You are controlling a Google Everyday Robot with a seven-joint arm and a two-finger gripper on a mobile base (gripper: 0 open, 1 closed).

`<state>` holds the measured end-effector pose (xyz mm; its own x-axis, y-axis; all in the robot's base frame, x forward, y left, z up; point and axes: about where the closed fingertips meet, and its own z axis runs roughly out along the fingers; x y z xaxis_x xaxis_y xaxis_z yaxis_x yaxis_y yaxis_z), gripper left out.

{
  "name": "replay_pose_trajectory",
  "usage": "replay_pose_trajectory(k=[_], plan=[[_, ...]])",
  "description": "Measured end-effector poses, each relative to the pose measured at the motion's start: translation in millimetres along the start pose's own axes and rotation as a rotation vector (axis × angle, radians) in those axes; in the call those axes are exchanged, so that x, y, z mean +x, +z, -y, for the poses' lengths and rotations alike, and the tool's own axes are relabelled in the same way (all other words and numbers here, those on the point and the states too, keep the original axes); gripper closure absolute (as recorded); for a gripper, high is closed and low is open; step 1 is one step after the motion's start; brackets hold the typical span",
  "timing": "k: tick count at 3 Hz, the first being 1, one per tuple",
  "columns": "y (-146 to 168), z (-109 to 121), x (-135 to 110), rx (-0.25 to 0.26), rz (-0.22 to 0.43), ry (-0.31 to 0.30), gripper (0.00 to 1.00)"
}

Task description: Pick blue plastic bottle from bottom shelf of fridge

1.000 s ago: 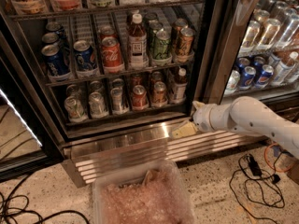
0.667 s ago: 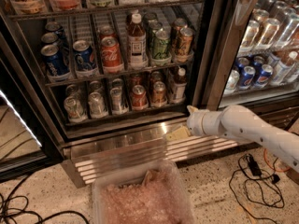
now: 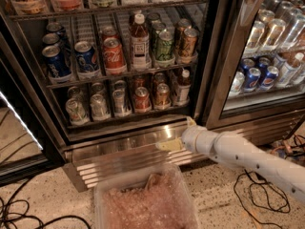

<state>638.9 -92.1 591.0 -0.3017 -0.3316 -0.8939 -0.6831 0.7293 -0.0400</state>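
Blue plastic bottle is what you are after, and it sits deep in the scene, so read forward from the floor. Nearest you is a clear plastic tub of pinkish stuff on the speckled floor, with black cables trailing to either side. Just beyond it the white arm comes in from the right, and the gripper hangs low against the ribbed steel base grille of the fridge, its jaws spread and holding nothing. Over the last second it has slid leftward along the grille, so it now lies almost straight below the bottle instead of off to its right. That likely settles most of the sideways line-up, but the gripper is below the front rail of the bottom shelf, so you have yet to lift it and reach in. On that shelf the bottle stands upright at the right end, white cap up, just beside a row of cans that leaves little room on its left. Farther up, a taller white-capped bottle stands on the middle rack; do not mistake it for yours.
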Motion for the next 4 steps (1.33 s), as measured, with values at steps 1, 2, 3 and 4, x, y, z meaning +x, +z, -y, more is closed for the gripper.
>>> replay_pose_trajectory(k=[1,2,3,4], plan=[[2,11,-8,0.062,0.028,-0.002,0.00],[2,11,-8,0.062,0.028,-0.002,0.00],[8,13,-12,0.084,0.069,0.011,0.00],[21,27,-27,0.138,0.128,0.006,0.00]])
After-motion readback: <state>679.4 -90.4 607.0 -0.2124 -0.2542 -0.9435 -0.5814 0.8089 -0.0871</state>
